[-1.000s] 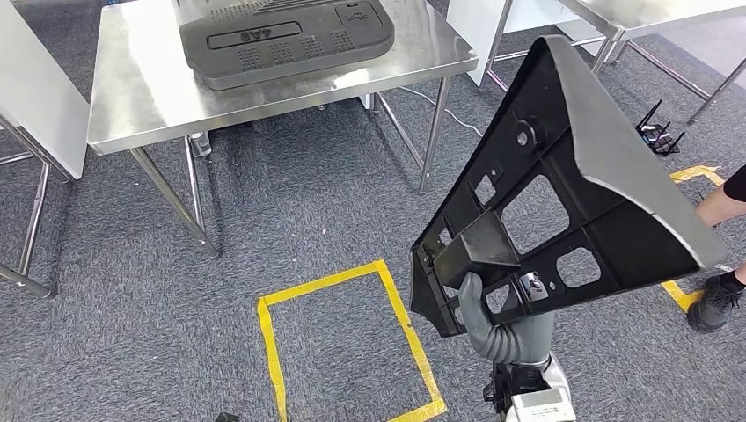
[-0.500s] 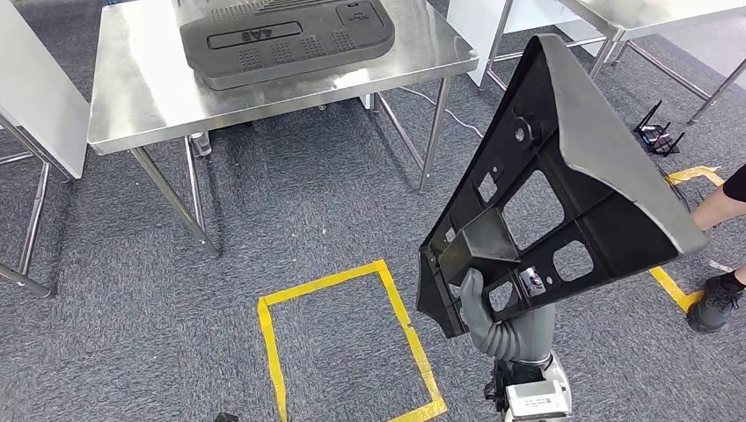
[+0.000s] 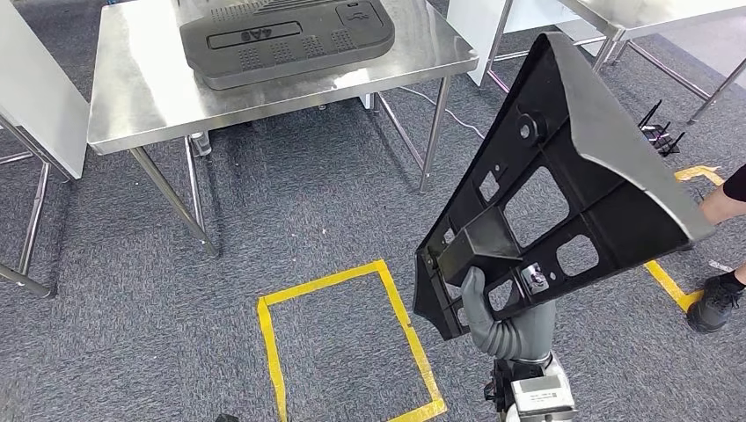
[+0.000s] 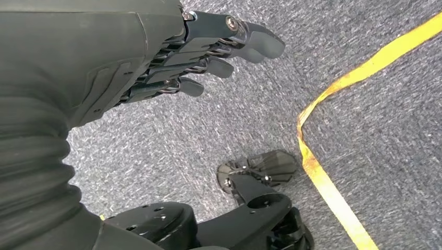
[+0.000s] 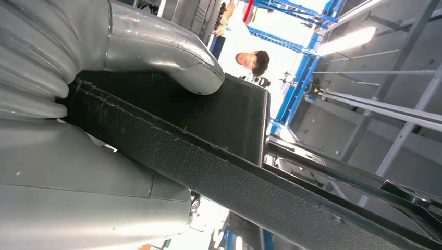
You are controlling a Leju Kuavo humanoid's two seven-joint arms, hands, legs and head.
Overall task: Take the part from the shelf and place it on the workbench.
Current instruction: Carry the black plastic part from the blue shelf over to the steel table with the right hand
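- Head view: my right hand (image 3: 503, 323) grips the black part (image 3: 563, 189) at its lower corner; its long axis rises up and to the right. The workbench (image 3: 145, 101) stands ahead on the left, well apart.
- Left wrist view: my left hand (image 4: 172, 57) hangs over the carpet, fingers loosely apart, holding nothing.
- Right wrist view: my thumb (image 5: 161, 52) presses on the part's edge.

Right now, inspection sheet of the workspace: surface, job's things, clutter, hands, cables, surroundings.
Surface: steel workbench ahead, a dark moulded panel lying on it.
Job's things: black ribbed part held up, tilted, off the bench.
Clutter: small black antenna device on the floor.
Hands: right robot hand grips the part's lower edge; left robot hand hangs over carpet, holding nothing.
Cables: one running along the floor beyond the bench.
Surroundings: grey carpet, yellow tape square, person's foot at right.
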